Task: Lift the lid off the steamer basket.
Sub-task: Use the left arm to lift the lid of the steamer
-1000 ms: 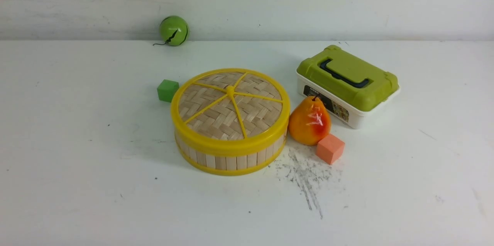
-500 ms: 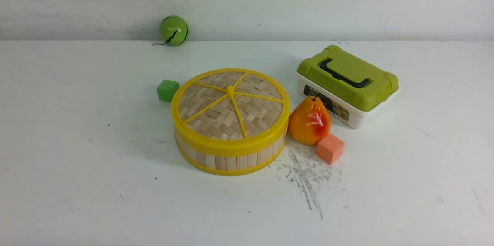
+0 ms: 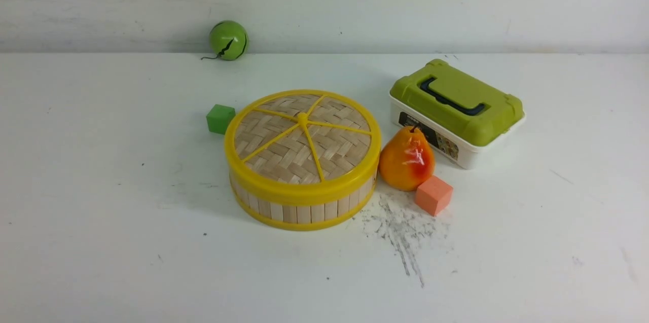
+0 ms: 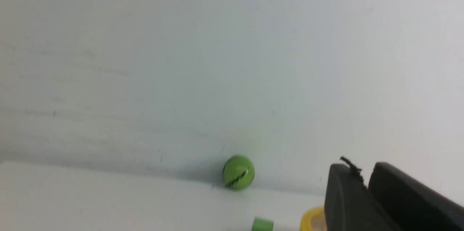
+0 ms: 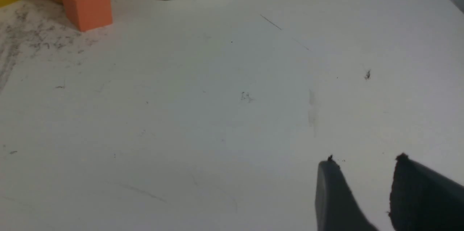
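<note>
The round woven-bamboo lid with yellow rim (image 3: 302, 140) hides the inside of the slat-walled steamer basket (image 3: 304, 213), and the label (image 3: 442, 144) on the white, green-topped box (image 3: 476, 155) is too small to read.

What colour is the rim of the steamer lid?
Yellow; the lid shows best in the front view.

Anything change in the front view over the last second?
Nothing visibly changed. The lid sits closed on the steamer basket exactly as before, and neither arm has entered that view. The pear, orange cube, green cube, green-lidded box and green ball are all where they were.
</note>
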Available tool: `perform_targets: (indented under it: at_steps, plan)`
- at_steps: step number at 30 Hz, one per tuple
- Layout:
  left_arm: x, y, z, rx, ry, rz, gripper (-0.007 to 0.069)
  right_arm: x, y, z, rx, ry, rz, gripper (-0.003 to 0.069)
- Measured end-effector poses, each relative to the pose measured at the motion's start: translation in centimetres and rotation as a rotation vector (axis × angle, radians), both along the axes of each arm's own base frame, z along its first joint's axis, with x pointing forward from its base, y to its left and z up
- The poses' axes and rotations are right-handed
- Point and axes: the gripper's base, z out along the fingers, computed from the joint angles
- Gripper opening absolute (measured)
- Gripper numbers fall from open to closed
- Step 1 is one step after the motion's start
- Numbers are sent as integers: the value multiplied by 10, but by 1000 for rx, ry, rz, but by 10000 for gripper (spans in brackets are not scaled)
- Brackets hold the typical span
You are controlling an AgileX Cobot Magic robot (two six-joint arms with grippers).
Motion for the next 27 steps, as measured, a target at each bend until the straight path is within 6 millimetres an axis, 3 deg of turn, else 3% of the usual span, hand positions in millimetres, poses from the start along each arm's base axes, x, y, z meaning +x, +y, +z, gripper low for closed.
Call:
perform_targets:
  at_steps: [4, 9, 11, 15, 17, 19, 22, 24, 27]
  plan:
    - [-3, 1, 7, -37, -87, -11, 100, 0, 0, 0, 0, 0, 0, 240]
    - [-11, 5, 23, -383, -207, -150, 101, 0, 0, 0, 0, 0, 0, 240]
    - [-11, 5, 29, -423, -181, -171, 101, 0, 0, 0, 0, 0, 0, 240]
    - [-15, 3, 61, -436, -69, -179, 57, 0, 0, 0, 0, 0, 0, 240]
    - [-14, 1, 86, -396, 56, -152, -12, 0, 0, 0, 0, 0, 0, 240]
    - [-8, 0, 102, -361, 162, -125, -13, 0, 0, 0, 0, 0, 0, 240]
    - [11, -1, 121, -278, 345, -69, -13, 0, 0, 0, 0, 0, 0, 240]
    - [21, -1, 124, -232, 413, -44, -13, 0, 0, 0, 0, 0, 0, 240]
    - [51, -1, 121, -139, 577, 7, -13, 0, 0, 0, 0, 0, 0, 240]
